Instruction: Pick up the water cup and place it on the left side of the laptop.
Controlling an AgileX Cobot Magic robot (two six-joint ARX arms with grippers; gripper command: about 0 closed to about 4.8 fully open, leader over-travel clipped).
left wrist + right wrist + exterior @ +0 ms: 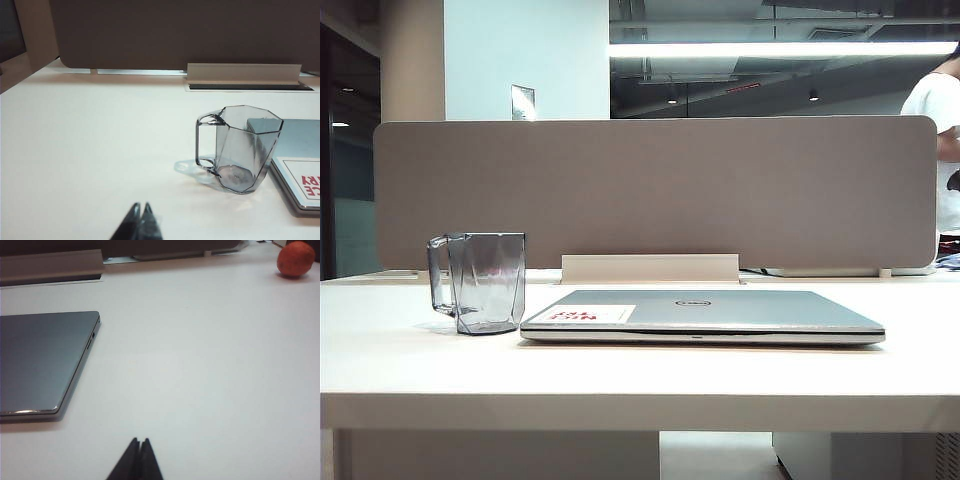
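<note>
The water cup, a clear grey-blue faceted mug, stands upright on the white table just left of the closed silver laptop, its loop handle turned away from the laptop. In the left wrist view the water cup stands beside the laptop, well ahead of my left gripper, which is shut but for a narrow gap. My right gripper is shut and empty over bare table, with the laptop off to one side. Neither gripper shows in the exterior view.
A grey partition screen with a cable-slot cover runs along the table's far edge. An orange fruit lies far off in the right wrist view. A person in white stands behind the screen.
</note>
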